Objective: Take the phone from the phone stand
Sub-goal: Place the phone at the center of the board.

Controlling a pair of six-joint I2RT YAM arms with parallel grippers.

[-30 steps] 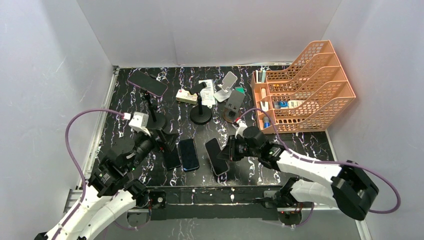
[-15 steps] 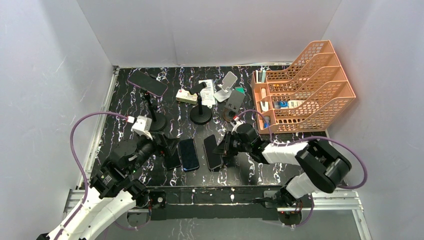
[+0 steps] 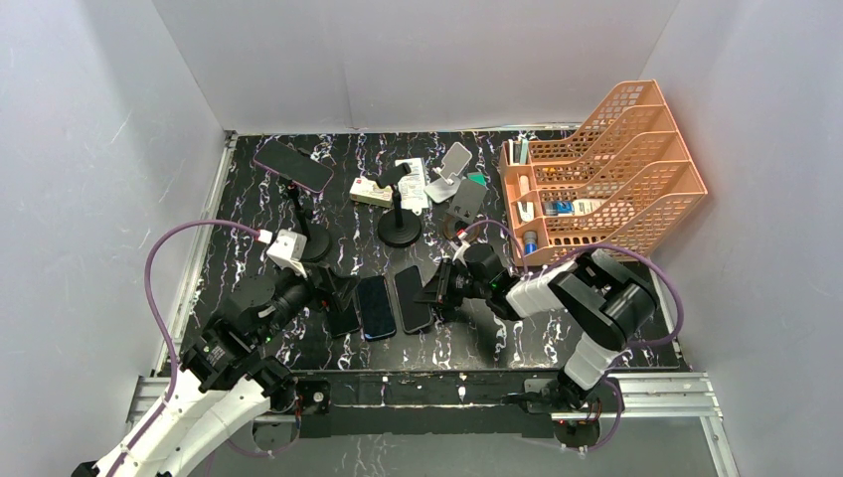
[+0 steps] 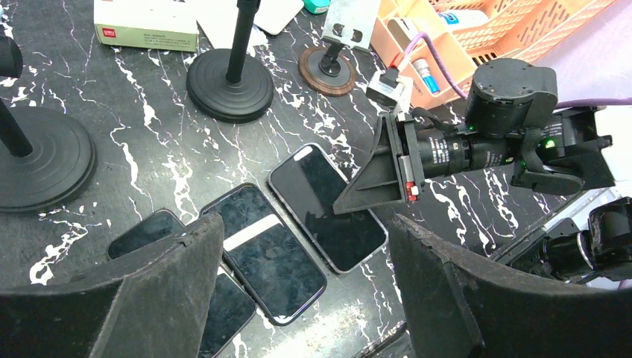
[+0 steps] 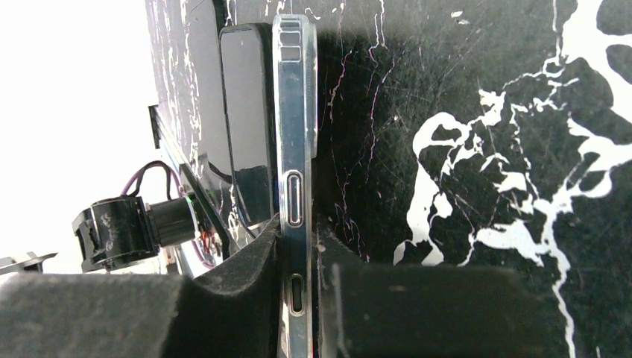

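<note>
My right gripper (image 3: 438, 292) is shut on the long edge of a dark phone in a clear case (image 3: 413, 298), which lies low against the table beside two more phones (image 3: 376, 306). In the right wrist view the phone (image 5: 294, 112) shows edge-on between my fingers (image 5: 246, 276), at the right gripper (image 5: 299, 257). An empty black phone stand (image 3: 399, 229) stands behind. Another phone (image 3: 292, 165) rests on a tall stand (image 3: 310, 241) at the back left. My left gripper (image 3: 333, 285) hangs open over the lying phones (image 4: 272, 250); its place in its own view is (image 4: 302, 227).
An orange wire file rack (image 3: 606, 169) fills the back right. A white box (image 3: 370, 192), a grey tilted stand (image 3: 449, 169) and a round brown-based stand (image 3: 459, 224) sit at the back. White walls close three sides. A purple cable (image 3: 164, 248) loops by the left arm.
My right gripper has moved left and back with the phone, bringing it close alongside the other lying phones. The left gripper has barely shifted and stays open.
</note>
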